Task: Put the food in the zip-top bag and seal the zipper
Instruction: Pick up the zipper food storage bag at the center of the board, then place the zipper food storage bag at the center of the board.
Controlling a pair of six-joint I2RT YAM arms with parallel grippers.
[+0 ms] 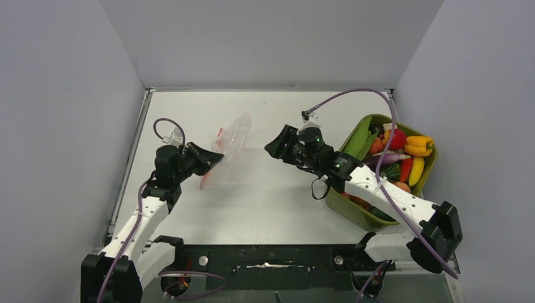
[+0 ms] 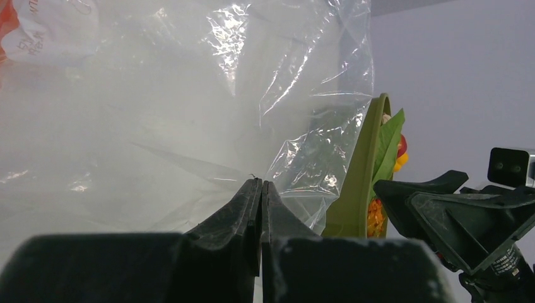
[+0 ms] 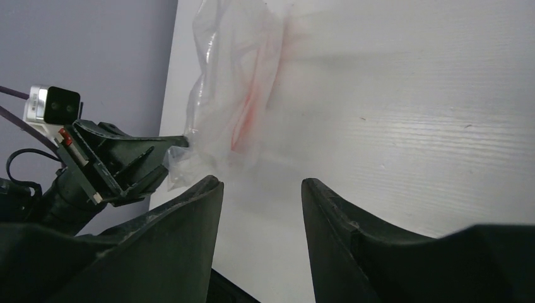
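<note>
The clear zip-top bag [image 1: 232, 146] hangs lifted off the table at the left middle, its orange-red zipper [image 1: 211, 172] along the lower left edge. My left gripper [image 1: 214, 159] is shut on the bag's edge; in the left wrist view the fingers [image 2: 260, 189] pinch the film of the bag [image 2: 189, 113]. My right gripper [image 1: 272, 148] is open and empty, a short way right of the bag, pointing at it; the bag [image 3: 233, 95] shows ahead of it in the right wrist view. The food [image 1: 397, 154], several colourful toy fruits and vegetables, lies in the olive-green tub [image 1: 353, 211].
The olive-green tub stands at the right side under my right arm; it also shows in the left wrist view [image 2: 359, 183]. Grey walls enclose the white table [image 1: 265, 208] at the left, back and right. A black base rail [image 1: 265, 259] runs along the near edge.
</note>
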